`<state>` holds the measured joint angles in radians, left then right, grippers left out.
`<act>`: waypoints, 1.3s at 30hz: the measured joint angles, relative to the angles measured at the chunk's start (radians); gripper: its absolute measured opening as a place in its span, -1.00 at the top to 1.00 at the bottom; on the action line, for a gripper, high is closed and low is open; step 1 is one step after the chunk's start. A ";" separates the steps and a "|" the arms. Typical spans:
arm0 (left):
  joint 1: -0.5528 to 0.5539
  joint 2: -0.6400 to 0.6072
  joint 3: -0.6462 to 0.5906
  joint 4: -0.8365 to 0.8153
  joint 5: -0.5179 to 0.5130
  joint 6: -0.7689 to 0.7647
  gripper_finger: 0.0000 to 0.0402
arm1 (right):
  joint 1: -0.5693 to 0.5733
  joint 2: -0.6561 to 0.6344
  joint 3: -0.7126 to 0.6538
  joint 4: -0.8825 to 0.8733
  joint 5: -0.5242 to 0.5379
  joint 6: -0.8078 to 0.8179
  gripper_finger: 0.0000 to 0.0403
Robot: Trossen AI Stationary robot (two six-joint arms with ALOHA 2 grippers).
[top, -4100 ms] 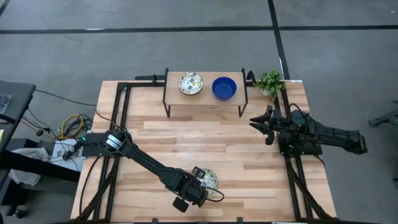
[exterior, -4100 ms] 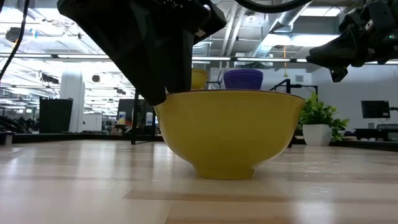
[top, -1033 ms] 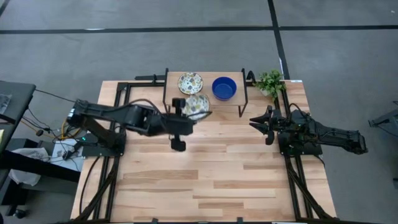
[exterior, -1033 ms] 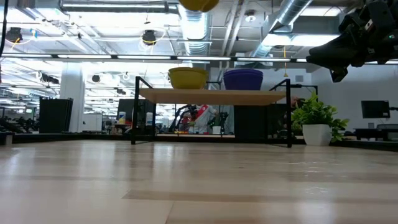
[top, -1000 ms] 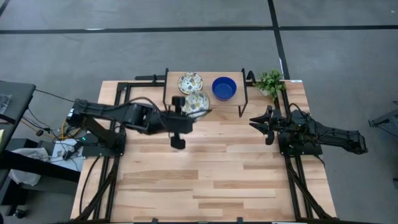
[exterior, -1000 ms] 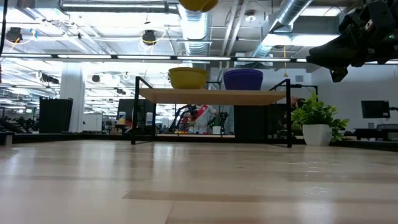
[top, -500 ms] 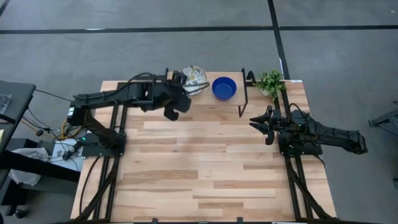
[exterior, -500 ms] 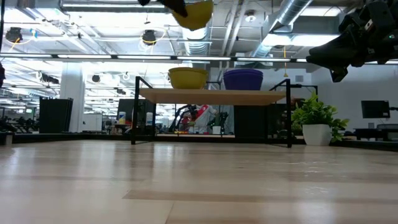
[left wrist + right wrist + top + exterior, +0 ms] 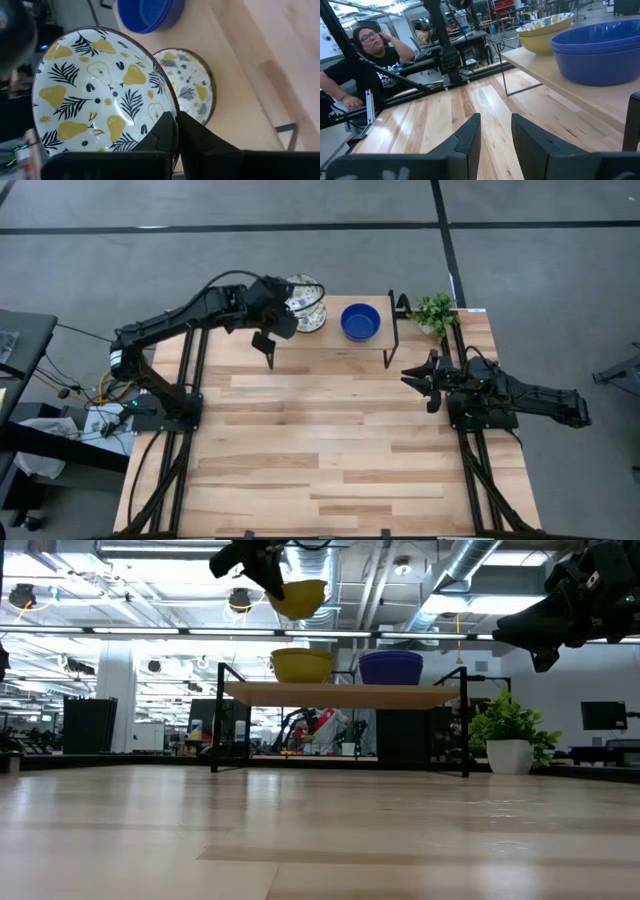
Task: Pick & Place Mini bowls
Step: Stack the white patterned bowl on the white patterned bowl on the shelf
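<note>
A: Bowls, patterned, white with yellow pears and dark leaves inside, yellow outside. Count?

B: Three in view. One patterned bowl [image 9: 308, 302] is pinched at its rim by the left pincer [image 9: 283, 308], fingers pressed together on the rim, and is carried tilted in the air above the shelf. The other two patterned bowls stand nested on the shelf just below and partly under it; the low view shows their yellow outside.

A: Bowls, blue?

B: From above, one blue round [image 9: 360, 321] on the shelf, beside the patterned ones. The right wrist view shows two rims there, one blue bowl nested in another, so count two.

A: Shelf?

B: One small wooden shelf [image 9: 325, 339] on black legs, at the far edge of the desk [image 9: 330, 440].

A: Pincers?

B: Two. The right pincer [image 9: 421, 379] hangs above the right side of the desk, well apart from the shelf, fingers spread a little, nothing between them.

A: Other items?

B: One small green plant [image 9: 435, 311] in a white pot at the far right corner of the desk. One person [image 9: 367, 65] in a dark shirt sits beyond the desk, seen in the right wrist view.
</note>
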<state>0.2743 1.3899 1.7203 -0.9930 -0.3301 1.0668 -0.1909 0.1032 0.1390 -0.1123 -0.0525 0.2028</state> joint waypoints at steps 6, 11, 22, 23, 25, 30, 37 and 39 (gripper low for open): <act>0.043 0.014 0.001 -0.009 0.070 0.008 0.95 | 0.000 0.000 0.000 0.000 0.000 0.000 0.52; 0.080 0.066 0.001 -0.013 0.069 0.016 0.95 | 0.000 0.000 0.000 0.000 0.001 0.000 0.52; 0.122 0.163 0.001 -0.013 0.067 0.036 0.95 | 0.000 0.000 0.000 0.000 0.000 0.000 0.52; 0.122 0.163 0.001 -0.013 0.068 0.035 0.95 | 0.000 0.000 0.000 0.000 0.000 0.000 0.52; 0.118 0.160 0.001 -0.013 0.068 0.033 0.95 | 0.000 0.000 0.000 0.000 0.000 0.000 0.52; 0.113 0.154 0.001 -0.022 0.071 0.025 0.95 | 0.000 0.000 0.000 0.000 0.000 -0.001 0.52; 0.065 0.153 0.001 -0.022 0.077 0.025 0.95 | 0.000 0.000 0.000 0.000 0.000 -0.001 0.52; 0.051 0.153 0.001 -0.022 0.077 0.024 0.95 | 0.000 0.000 0.000 0.000 0.000 -0.001 0.52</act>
<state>0.3254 1.5433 1.7210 -1.0149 -0.2528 1.0913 -0.1905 0.1032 0.1390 -0.1123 -0.0525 0.2020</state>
